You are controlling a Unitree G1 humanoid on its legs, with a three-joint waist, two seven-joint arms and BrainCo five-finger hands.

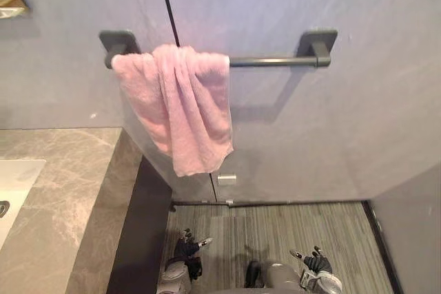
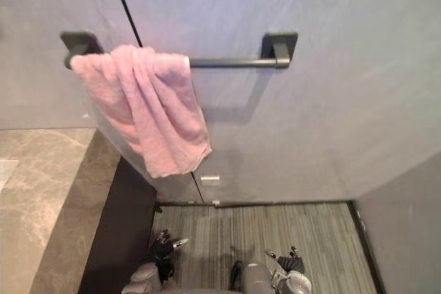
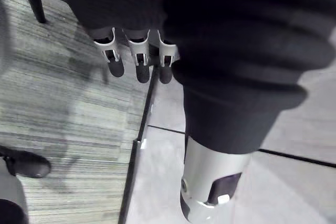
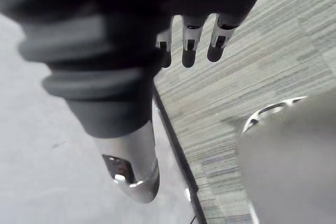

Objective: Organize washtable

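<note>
Towel [image 1: 180, 105] bunched crooked at left end of bar [image 1: 275, 61]. Left hand [image 1: 187, 247], right hand [image 1: 315, 261] well below bar, fingers loose and apart, empty. Probably best: lift both, pinch lower corners, spread evenly along bar.

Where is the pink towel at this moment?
In the left eye view the pink towel hangs over the left end of the dark bar on the wall, above the right edge of the marble counter.
</note>
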